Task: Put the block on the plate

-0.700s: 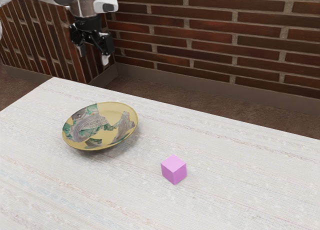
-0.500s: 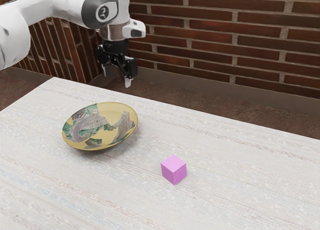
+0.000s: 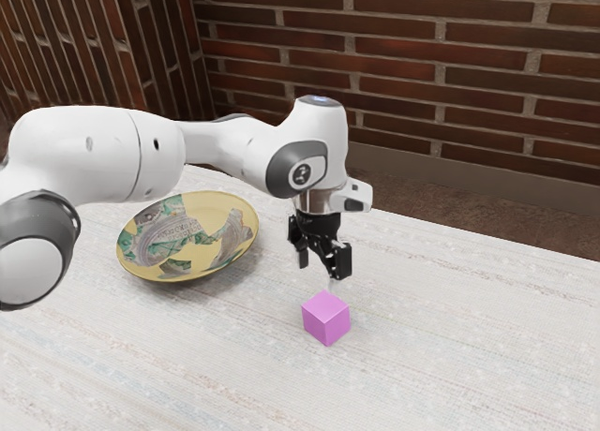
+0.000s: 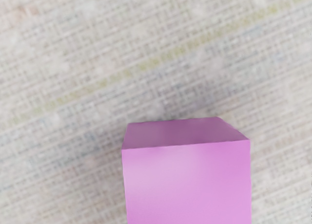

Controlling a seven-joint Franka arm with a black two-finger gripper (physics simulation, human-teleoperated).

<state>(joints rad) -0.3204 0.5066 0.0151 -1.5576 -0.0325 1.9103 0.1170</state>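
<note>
Pink cubic block [image 3: 325, 319] sits beneath the black two-finger gripper [image 3: 317, 273], jaws apart. Descend straight and centred, then close evenly.

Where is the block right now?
In the exterior view, the block sits on the table, toward that view's right from the plate and just below the open gripper.

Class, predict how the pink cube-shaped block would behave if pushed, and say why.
The pink block would probably slide rather than roll, since its faces are flat. It seems unlikely to tip easily, being about as wide as tall. Its crisp, straight edges suggest a stiff body.
</note>
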